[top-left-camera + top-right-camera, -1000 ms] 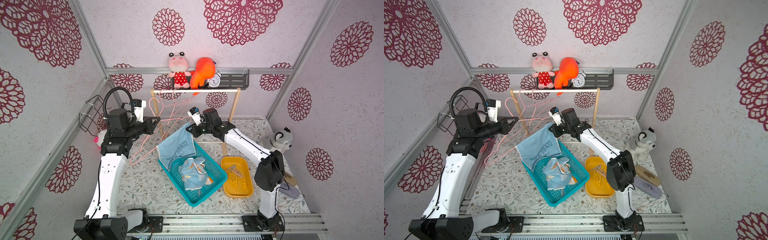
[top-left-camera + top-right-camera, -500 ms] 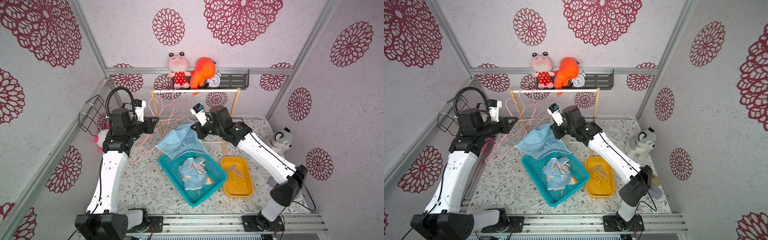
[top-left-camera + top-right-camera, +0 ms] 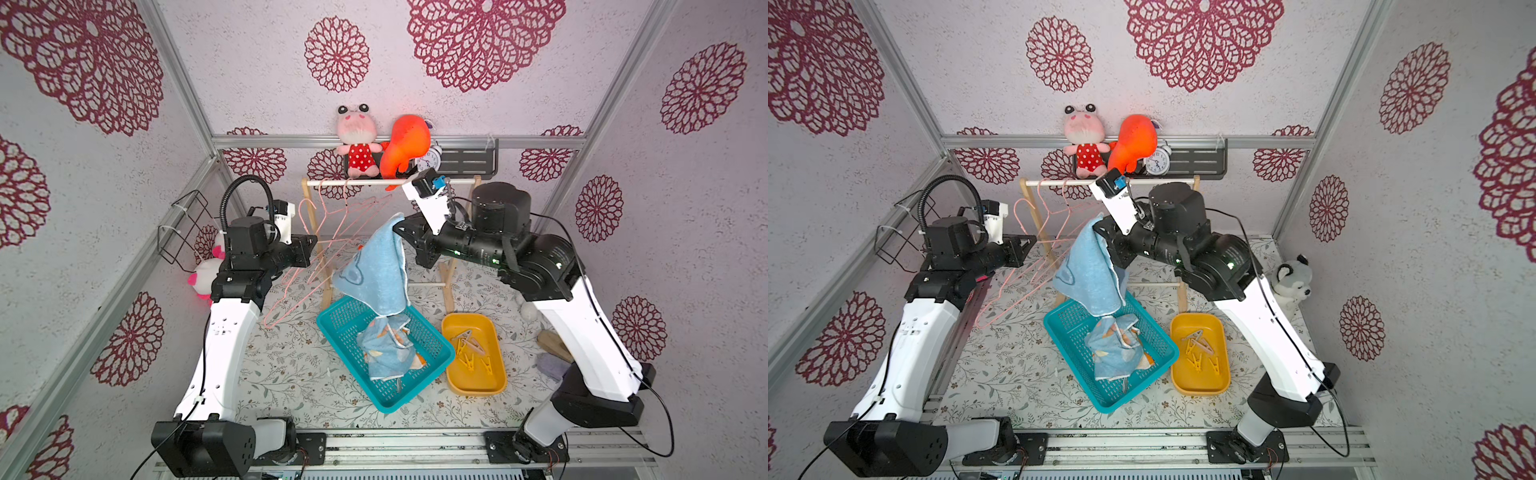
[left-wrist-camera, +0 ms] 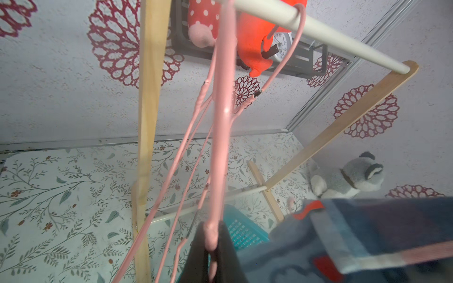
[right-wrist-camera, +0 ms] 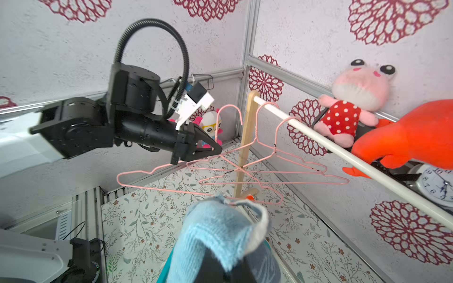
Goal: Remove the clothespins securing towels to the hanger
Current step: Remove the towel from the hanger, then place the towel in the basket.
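- Left gripper (image 3: 311,248): jaws pressed together on the wire of a pink hanger (image 4: 221,147). More pink hangers hook over the white rail (image 3: 374,182).
- Blue towel (image 3: 378,270): dangles by its top corner over the teal basket (image 3: 345,318). A second towel (image 3: 386,353) lies crumpled inside.
- Right gripper (image 3: 400,227): pinching that top corner.
- Clothespins (image 3: 469,349): yellow and beige, lying loose in the yellow tray (image 3: 478,390) just right of the basket.
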Robot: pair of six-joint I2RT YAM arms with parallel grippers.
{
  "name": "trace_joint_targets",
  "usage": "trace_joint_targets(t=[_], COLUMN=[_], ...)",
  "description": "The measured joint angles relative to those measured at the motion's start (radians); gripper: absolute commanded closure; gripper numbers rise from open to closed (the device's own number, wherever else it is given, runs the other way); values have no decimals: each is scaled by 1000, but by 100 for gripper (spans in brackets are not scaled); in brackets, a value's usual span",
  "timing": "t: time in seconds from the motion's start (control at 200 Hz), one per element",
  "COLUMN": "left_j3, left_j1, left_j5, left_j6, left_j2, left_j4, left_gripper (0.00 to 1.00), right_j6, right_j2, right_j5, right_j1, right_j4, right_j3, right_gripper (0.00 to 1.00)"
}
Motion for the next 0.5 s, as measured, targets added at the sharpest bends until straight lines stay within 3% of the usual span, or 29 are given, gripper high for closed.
trace_joint_targets(t=[0.145, 0.3, 0.5], left_j3=[0, -7, -7], left_j1=[-14, -28, -43], left_j5=[-31, -50, -50], left_j6=[14, 18, 14], left_j2=[-2, -24, -56], left_j4=[-13, -16, -14], left_gripper=[100, 100, 100], right_j6=[9, 43, 144], right_j2=[-105, -220, -232], right_j5=[-8, -18, -45], right_j1=[2, 2, 2], right_j4=[42, 165, 372], right_j3=[-183, -556, -985], right_gripper=[98, 99, 99])
